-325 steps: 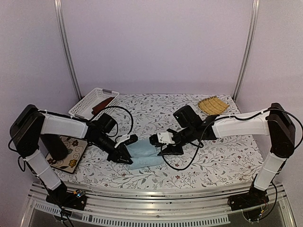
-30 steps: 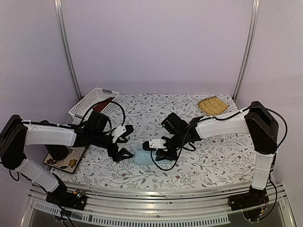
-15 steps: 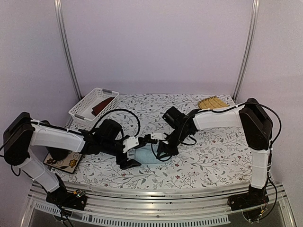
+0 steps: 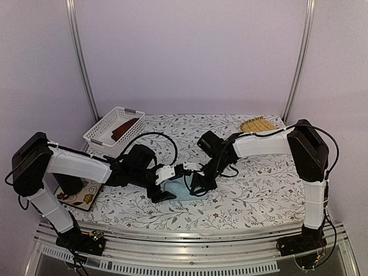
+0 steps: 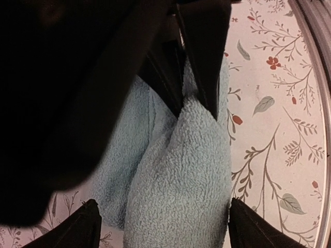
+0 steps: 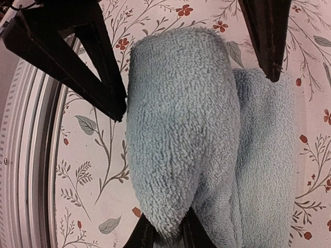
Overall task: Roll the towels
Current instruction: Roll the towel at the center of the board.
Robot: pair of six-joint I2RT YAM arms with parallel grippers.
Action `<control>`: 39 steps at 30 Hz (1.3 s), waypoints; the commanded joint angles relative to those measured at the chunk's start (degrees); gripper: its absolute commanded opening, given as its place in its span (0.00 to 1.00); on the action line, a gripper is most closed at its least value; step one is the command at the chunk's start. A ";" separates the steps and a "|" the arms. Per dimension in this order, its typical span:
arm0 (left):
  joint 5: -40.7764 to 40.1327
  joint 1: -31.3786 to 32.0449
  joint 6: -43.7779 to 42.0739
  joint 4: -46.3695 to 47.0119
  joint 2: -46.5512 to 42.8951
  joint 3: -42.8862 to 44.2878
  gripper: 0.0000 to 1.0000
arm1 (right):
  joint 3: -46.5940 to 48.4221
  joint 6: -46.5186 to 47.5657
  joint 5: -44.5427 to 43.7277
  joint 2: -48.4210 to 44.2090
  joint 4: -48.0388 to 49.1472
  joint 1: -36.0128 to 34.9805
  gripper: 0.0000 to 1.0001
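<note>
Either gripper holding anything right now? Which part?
Right gripper pinches the blue towel at one end of its rolled fold. Left gripper is open, its fingers straddling the other end, gripping nothing.

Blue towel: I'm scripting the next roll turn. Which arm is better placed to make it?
Right. The right gripper pinches the rolled fold of the blue towel; the left gripper stands open astride it, gripping nothing.

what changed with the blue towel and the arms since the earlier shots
The light blue towel went from a wide flat fold to a narrower, partly rolled bundle. The left gripper moved right and straddles it, open; the right gripper moved down and pinches the roll. The red towel in the basket and the bamboo mat stayed put.
</note>
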State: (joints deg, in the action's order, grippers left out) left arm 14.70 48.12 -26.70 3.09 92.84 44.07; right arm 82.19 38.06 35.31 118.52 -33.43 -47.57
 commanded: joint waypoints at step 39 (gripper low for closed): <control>21.66 -6.37 0.58 -21.21 11.66 14.04 0.29 | -4.83 -2.76 -4.38 -13.07 -1.34 4.76 0.46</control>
State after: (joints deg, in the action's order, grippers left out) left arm 29.89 44.36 -28.60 -12.05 101.69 55.70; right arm 79.29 36.40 30.76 108.51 -35.09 -44.21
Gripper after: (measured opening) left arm 0.290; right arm 0.462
